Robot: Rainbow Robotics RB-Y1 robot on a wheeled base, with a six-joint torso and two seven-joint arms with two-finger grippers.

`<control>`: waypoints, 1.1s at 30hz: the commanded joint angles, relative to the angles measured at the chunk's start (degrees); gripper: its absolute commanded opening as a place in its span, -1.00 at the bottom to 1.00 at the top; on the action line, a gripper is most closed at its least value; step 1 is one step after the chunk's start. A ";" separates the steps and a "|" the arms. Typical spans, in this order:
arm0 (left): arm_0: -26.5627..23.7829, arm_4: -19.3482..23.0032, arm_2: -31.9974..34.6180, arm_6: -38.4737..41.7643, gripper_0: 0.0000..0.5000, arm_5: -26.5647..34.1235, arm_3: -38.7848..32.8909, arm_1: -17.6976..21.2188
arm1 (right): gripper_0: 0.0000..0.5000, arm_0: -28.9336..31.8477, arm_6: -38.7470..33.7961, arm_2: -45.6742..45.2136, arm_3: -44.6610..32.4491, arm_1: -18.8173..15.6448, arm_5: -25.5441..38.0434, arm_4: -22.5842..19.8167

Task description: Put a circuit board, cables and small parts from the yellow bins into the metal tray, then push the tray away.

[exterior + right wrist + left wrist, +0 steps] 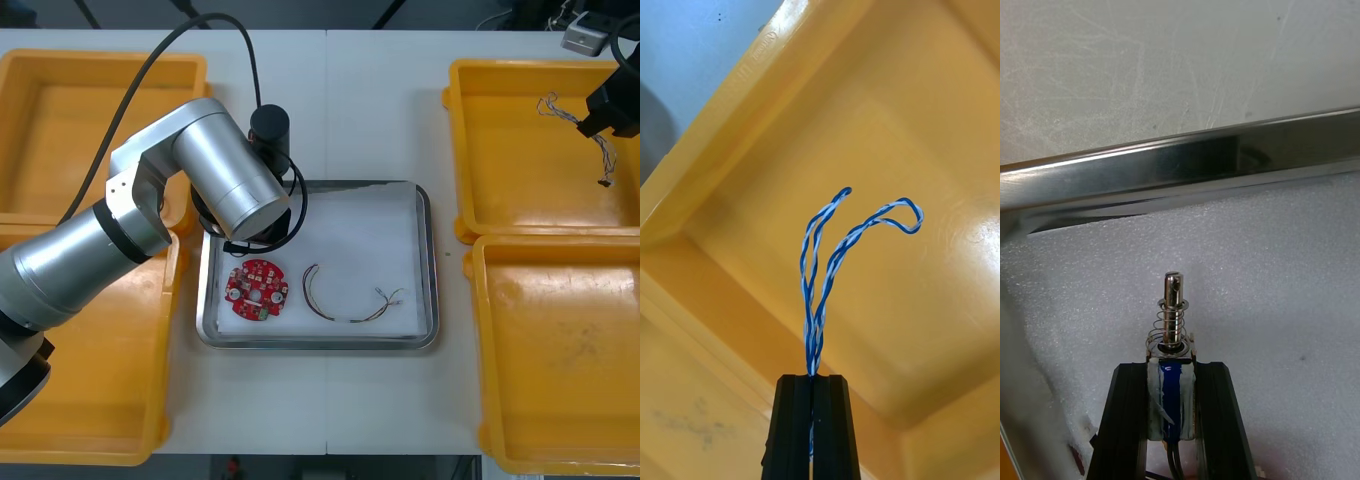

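Note:
My left gripper point(1172, 371) is shut on a small metal part point(1173, 330) with a spring, a pin and a blue body. It holds the part low over the white lining of the metal tray point(1180, 169), near the tray's rim. From the front, the left arm point(225, 180) covers the tray's point(425, 260) far left corner. A round red circuit board point(256, 290) and a thin dark cable point(350, 305) lie in the tray. My right gripper point(812, 379) is shut on a twisted blue and white cable point(824, 277) above the far right yellow bin point(500, 150); its strands point(560, 108) dangle there.
Two yellow bins stand at the left point(60, 130) point(100, 400), and a near right bin point(560, 380) looks bare. Light table shows between tray and right bins.

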 commanded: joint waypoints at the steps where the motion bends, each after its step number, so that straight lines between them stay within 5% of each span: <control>1: 0.29 -1.00 -2.15 3.44 -0.99 -0.63 -0.48 -0.96 | -1.00 0.13 -6.58 -1.72 -4.31 -2.47 1.35 0.81; 6: 0.29 -1.17 -2.33 3.35 -0.84 -0.63 -0.48 -0.96 | -1.00 0.13 -10.53 -1.72 -5.37 -2.12 1.79 0.19; 20: 0.20 -1.88 -2.33 3.71 0.58 -0.63 -1.36 -0.78 | -1.00 6.02 -17.21 -1.72 -14.42 -0.18 0.21 3.97; 33: -1.56 1.55 1.28 3.88 0.97 8.07 -14.01 2.65 | -1.00 6.98 -23.36 -1.72 -18.29 2.02 0.21 6.43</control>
